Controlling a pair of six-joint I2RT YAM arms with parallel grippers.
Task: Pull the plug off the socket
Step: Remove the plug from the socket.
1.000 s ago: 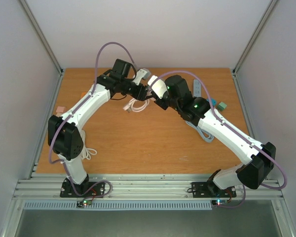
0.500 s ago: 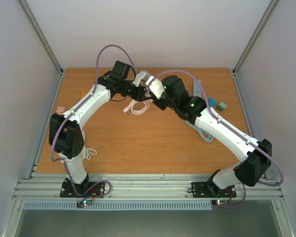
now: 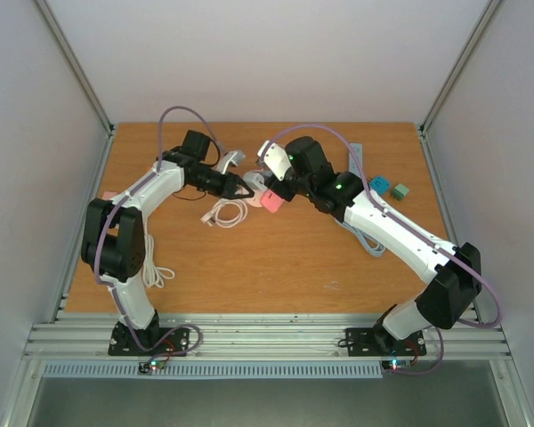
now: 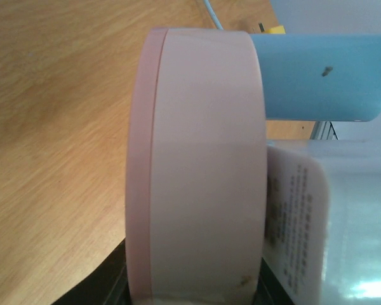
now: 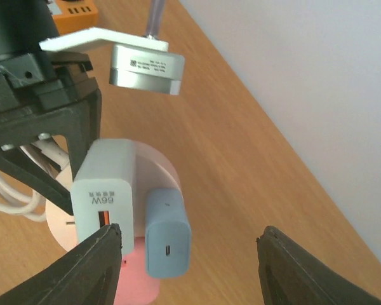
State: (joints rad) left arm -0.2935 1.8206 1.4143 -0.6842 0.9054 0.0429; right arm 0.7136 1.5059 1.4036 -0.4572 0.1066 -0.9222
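Note:
A round pink socket (image 3: pixel 272 199) sits between the two grippers at the table's middle back. It fills the left wrist view (image 4: pixel 197 171). A blue plug (image 5: pixel 167 243) and a white 66W charger (image 5: pixel 103 190) stick out of its face. The blue plug also shows in the left wrist view (image 4: pixel 317 76). My left gripper (image 3: pixel 247 187) is shut on the socket's rim (image 4: pixel 193 295). My right gripper (image 5: pixel 190 267) is open and faces the plugs. Its fingers (image 5: pixel 101 260) stand either side of them without touching; the blue plug lies between them.
A coiled white cable (image 3: pixel 224 212) lies just near of the socket. A light blue-grey power strip (image 3: pixel 356 160) and two teal blocks (image 3: pixel 390 188) are at the back right. Another white cable (image 3: pixel 160 271) lies by the left arm's base.
Both grippers have shifted left and toward the near side. The left arm has drawn back, and the pink socket now shows between the grippers.

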